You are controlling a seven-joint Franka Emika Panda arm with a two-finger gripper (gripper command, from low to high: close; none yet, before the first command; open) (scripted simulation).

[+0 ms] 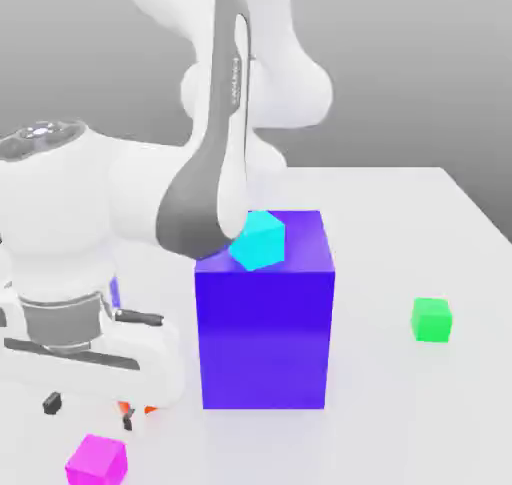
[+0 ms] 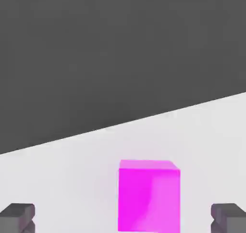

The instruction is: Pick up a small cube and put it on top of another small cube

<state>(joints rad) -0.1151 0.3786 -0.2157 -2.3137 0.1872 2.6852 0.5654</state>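
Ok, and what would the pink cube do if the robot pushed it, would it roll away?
Probably not: the pink cube has flat sides, so it would more likely slide than roll. It looks about as tall as it is wide, so a low push likely wouldn't tip it. Its crisp, straight edges suggest it's stiff, not squishy.

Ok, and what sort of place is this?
Likely a simulated robot test scene: a robot arm over a plain white table, with bright plain blocks like the green cube.
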